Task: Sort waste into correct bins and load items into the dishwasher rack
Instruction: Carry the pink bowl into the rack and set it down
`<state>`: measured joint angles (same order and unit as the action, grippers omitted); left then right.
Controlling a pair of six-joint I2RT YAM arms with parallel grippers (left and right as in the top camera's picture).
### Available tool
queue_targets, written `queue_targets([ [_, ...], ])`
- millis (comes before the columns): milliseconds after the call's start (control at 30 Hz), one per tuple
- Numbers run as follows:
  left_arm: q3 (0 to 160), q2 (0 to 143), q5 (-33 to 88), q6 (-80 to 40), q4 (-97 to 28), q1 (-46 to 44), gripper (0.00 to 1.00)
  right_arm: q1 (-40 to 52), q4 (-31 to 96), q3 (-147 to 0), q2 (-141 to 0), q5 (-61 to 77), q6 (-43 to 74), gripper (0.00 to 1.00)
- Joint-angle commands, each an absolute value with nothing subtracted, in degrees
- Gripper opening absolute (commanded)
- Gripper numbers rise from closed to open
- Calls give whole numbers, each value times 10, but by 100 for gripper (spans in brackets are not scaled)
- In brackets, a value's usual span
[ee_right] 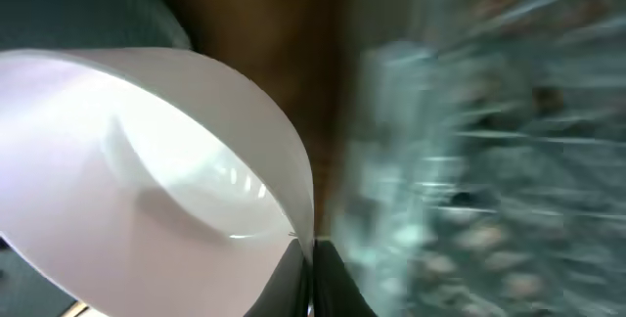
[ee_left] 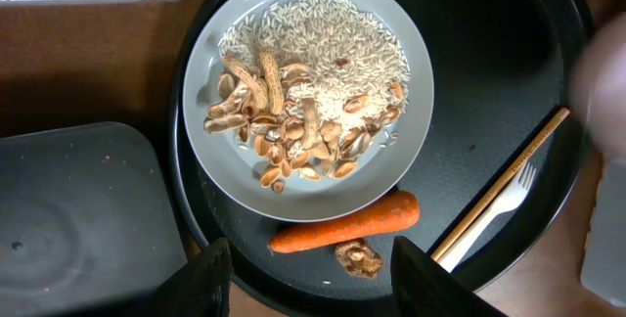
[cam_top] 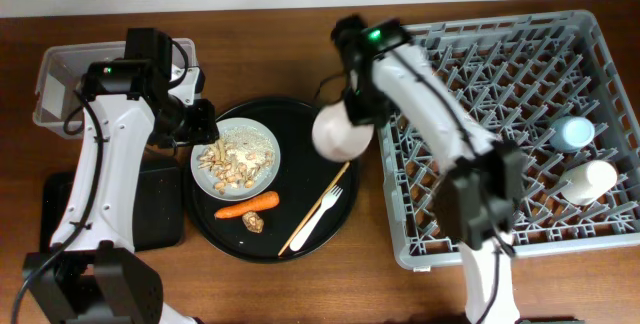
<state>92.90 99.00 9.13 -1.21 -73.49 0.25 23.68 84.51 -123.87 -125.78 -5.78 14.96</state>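
My right gripper (ee_right: 313, 258) is shut on the rim of the pinkish-white bowl (cam_top: 342, 132) (ee_right: 147, 180), held between the round black tray and the grey dishwasher rack (cam_top: 500, 124). My left gripper (ee_left: 311, 278) is open above the tray's left side, near the grey plate (cam_top: 236, 156) (ee_left: 308, 102) of rice and beige scraps. The orange carrot (cam_top: 247, 204) (ee_left: 344, 223), brown lump (cam_top: 254, 222) (ee_left: 359, 257) and white fork (cam_top: 318, 214) (ee_left: 494, 209) lie on the tray. The blue cup (cam_top: 575, 132) and cream cup (cam_top: 588, 180) stand in the rack. No wrapper or tissue shows.
A clear tub (cam_top: 62, 84) stands at the far left, a shallow black tray (cam_top: 150, 209) (ee_left: 78, 219) below it. The large round black tray (cam_top: 300, 124) holds the plate. A wooden chopstick (cam_top: 318, 204) lies beside the fork.
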Motion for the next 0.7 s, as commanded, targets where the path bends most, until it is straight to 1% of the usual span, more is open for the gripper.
queue_targets([
  [0,932,991,90,-17,-736,4,52,211,848,-1291,-1113,-246,151,4],
  [133,932,991,90,-17,-736,4,52,167,848,-1291,-1052,-409,155,4],
  [167,932,991,90,-18,-736,4,52,148,849,-1291,-1047,-465,174,4],
  [300,932,991,90,-18,-736,4,52,89,854,-1273,-1046,-597,274,4],
  [400,932,991,90,-18,-736,4,52,48,850,-1242,-1054,-632,321,4],
  [533,932,991,92,-18,-736,4,52,11,811,-1173,-1085,-709,322,4],
  [667,932,991,92,-18,-737,4,52,3,772,-1136,-1129,-720,318,4],
])
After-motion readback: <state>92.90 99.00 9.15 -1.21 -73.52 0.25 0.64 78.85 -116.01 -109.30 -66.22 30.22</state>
